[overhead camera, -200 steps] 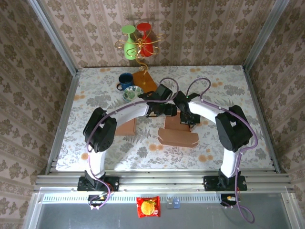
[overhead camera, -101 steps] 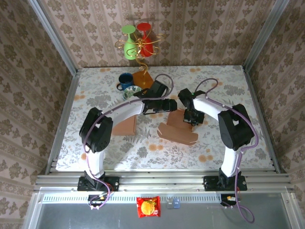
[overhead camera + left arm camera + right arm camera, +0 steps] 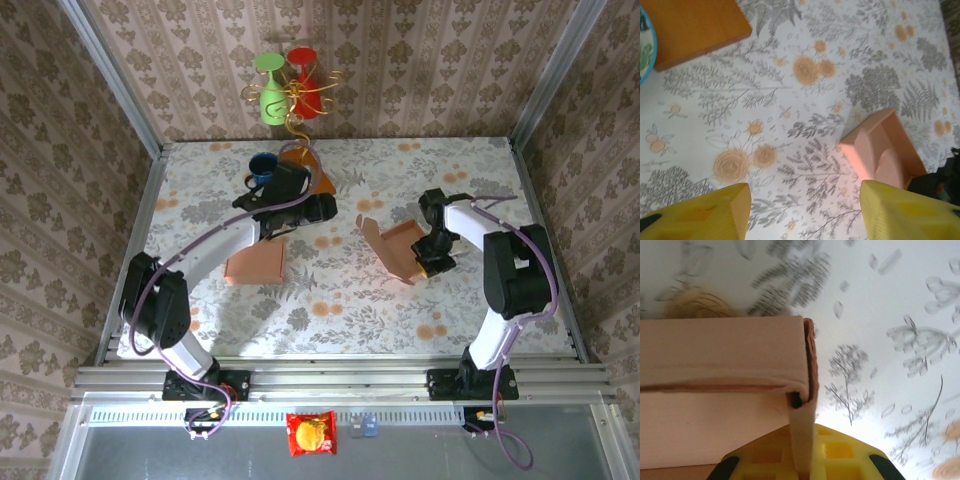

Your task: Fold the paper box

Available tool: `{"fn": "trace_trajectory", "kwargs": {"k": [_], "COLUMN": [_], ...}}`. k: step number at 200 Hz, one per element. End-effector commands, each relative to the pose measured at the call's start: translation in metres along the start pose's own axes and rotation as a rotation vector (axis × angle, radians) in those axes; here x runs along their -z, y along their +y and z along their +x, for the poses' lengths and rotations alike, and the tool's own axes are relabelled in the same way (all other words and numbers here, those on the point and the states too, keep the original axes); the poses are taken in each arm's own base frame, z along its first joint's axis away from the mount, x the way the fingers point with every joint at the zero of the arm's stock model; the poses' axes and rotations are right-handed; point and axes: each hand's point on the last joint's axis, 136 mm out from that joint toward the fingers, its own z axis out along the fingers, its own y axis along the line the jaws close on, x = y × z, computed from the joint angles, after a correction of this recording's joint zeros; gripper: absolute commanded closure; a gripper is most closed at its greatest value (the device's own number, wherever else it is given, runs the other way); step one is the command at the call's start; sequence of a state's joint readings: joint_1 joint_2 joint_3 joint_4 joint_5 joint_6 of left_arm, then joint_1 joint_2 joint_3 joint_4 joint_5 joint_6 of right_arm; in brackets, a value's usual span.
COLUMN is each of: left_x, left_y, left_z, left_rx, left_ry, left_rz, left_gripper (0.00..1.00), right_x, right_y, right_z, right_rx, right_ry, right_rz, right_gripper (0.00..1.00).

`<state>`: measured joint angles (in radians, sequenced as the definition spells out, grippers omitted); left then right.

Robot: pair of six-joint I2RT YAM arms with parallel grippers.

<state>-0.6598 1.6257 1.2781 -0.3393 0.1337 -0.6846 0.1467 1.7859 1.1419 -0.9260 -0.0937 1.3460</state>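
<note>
The pink-brown paper box lies partly folded right of the table's middle, one flap raised at its left end. My right gripper is at the box's right edge. In the right wrist view a thin flap of the box is pinched between the yellow fingers, so that gripper is shut on it. My left gripper hovers apart from the box, to its back left. Its yellow fingers stand partly open over the bare cloth, with the box to their right.
A closed brown paper box lies under the left arm. At the back stand a blue cup and a wooden base of a wire stand with green and red glasses. The board and a bowl rim are near the left gripper.
The left gripper let go and drew away from the box toward the back left. The right gripper carried the box rightward, and the box now lies turned with a flap up.
</note>
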Motion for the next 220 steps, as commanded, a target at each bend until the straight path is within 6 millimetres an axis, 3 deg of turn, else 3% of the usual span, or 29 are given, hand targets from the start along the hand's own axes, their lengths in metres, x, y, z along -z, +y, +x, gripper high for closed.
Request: {"fn": "trace_trajectory", "kwargs": {"k": [1, 56, 91, 118, 139, 163, 188, 220], "left_x": [-0.003, -0.037, -0.057, -0.066, -0.071, -0.071, -0.068, -0.066], "left_y": [0.006, -0.007, -0.020, -0.028, -0.031, -0.036, -0.041, -0.053], "left_z": [0.019, 0.070, 0.081, 0.080, 0.078, 0.073, 0.066, 0.059], "left_rx": [-0.008, -0.013, -0.001, -0.003, -0.003, -0.008, -0.015, -0.026], "left_ry": [0.024, 0.147, 0.190, 0.203, 0.208, 0.195, 0.180, 0.172], "left_rz": [-0.009, 0.048, 0.094, 0.111, 0.120, 0.130, 0.140, 0.173], "left_gripper": [0.41, 0.45, 0.47, 0.47, 0.47, 0.47, 0.47, 0.47], "right_x": [0.004, -0.011, -0.011, -0.002, 0.012, 0.035, 0.072, 0.123], "right_y": [-0.007, 0.009, 0.022, 0.023, 0.022, 0.024, 0.035, 0.064], "right_z": [0.014, 0.045, 0.053, 0.053, 0.050, 0.044, 0.035, 0.029], "right_rx": [-0.256, -0.454, -0.456, -0.427, -0.372, -0.266, -0.090, 0.246], "right_ry": [0.063, 0.222, 0.260, 0.254, 0.227, 0.178, 0.087, -0.046], "right_rz": [0.021, 0.020, -0.034, -0.072, -0.106, -0.174, -0.287, -0.478], "right_gripper": [1.00, 1.00, 0.84, 0.65, 0.56, 0.51, 0.51, 0.54]}}
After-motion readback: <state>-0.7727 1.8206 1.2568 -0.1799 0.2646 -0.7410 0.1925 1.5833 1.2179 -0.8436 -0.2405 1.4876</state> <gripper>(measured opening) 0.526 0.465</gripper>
